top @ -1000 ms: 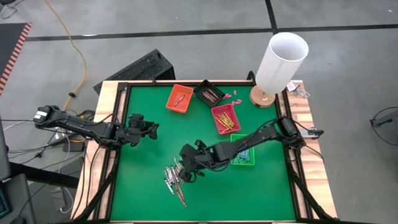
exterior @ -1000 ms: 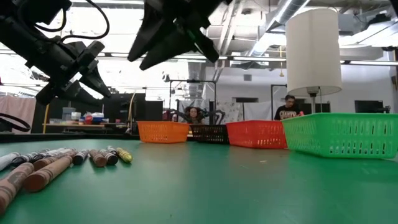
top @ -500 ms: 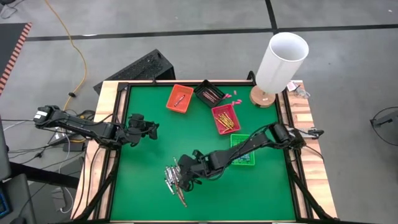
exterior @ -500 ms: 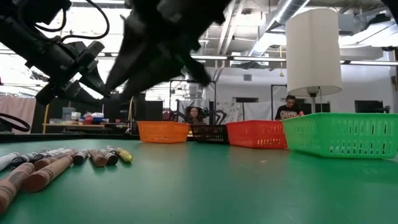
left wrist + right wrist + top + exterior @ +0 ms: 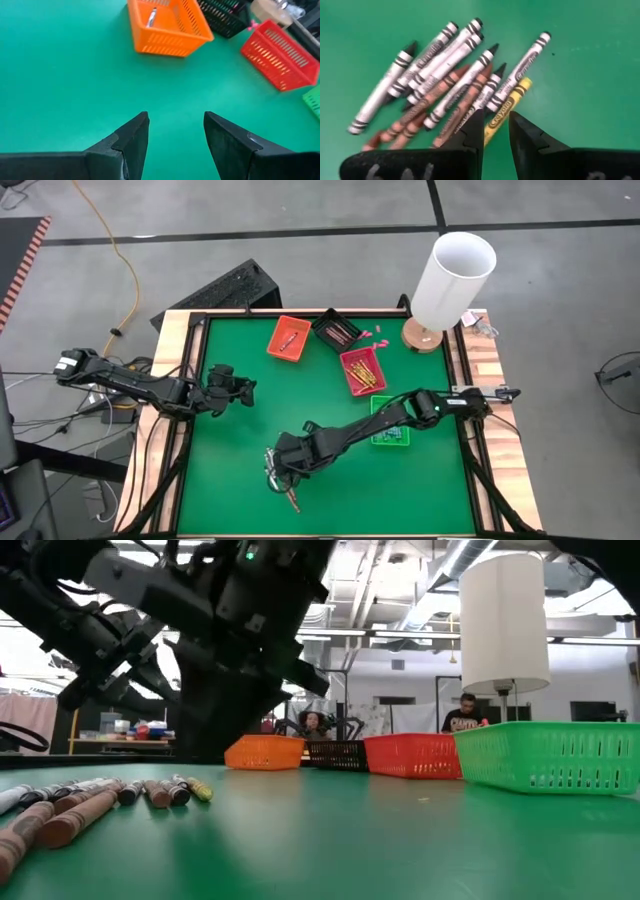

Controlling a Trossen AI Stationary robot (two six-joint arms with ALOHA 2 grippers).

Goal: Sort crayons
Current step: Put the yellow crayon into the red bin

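Observation:
The crayons (image 5: 445, 85) lie in a loose heap on the green mat near the table's front, white, brown and one yellow (image 5: 509, 104); the low view shows them lying flat (image 5: 100, 798). My right gripper (image 5: 496, 127) hangs over the heap (image 5: 292, 498), slanting down. It is open by a narrow gap, and its fingertips stand over the yellow crayon's near end. My left gripper (image 5: 176, 125) waits open above bare mat at the table's left (image 5: 240, 388).
Four small trays stand at the back right: orange (image 5: 288, 338), black (image 5: 337, 330), red (image 5: 362, 370) and green (image 5: 392, 430), the right arm passing over the green one. A white lamp (image 5: 452, 275) stands at the far right corner. Pink bits (image 5: 370, 333) lie by the black tray.
My right gripper has swung down and slightly toward the table's near edge, from close by the crayon heap to over it, and has turned a little. The crayons have not moved.

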